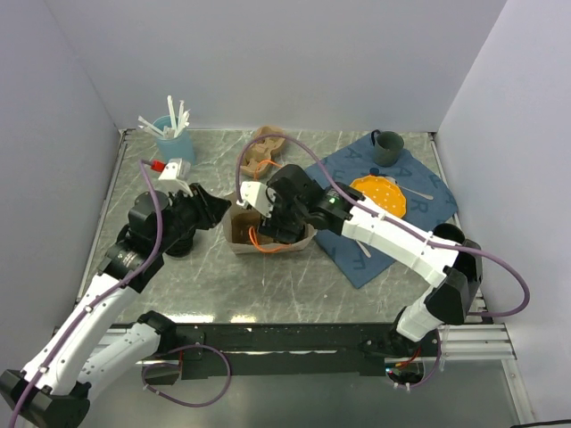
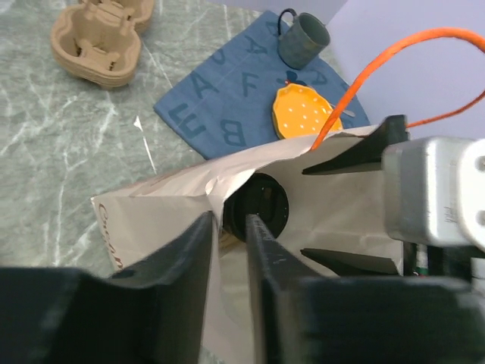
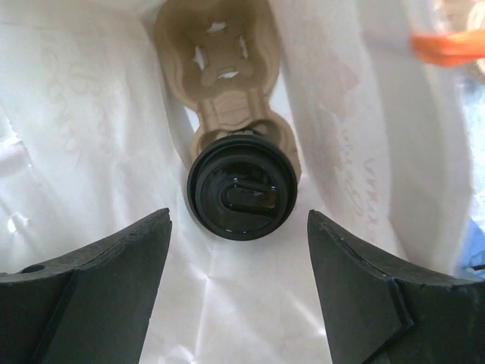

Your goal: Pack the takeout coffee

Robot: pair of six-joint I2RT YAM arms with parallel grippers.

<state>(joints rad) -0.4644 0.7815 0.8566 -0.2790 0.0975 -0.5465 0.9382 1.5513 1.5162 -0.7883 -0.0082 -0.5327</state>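
Note:
The takeout coffee [image 3: 242, 189], a small black cup with a round lid, sits in a cardboard carrier [image 3: 216, 68] at the bottom of the white paper bag [image 1: 243, 234]. My right gripper [image 3: 239, 214] reaches into the bag from above. It is open, one finger on each side of the lid, touching nothing. In the left wrist view the cup [image 2: 265, 203] shows through the bag's mouth, with the right gripper [image 2: 303, 211] over it. My left gripper [image 2: 229, 220] is at the bag's left rim, jaws slightly apart with the paper edge between them.
A stack of cardboard carriers [image 1: 261, 152] lies behind the bag. The blue cloth [image 1: 357, 169] at right holds a teal mug [image 1: 386, 147] and an orange plate [image 1: 379, 194]. A light-blue cup of white sticks [image 1: 174, 138] stands at back left. Walls enclose three sides.

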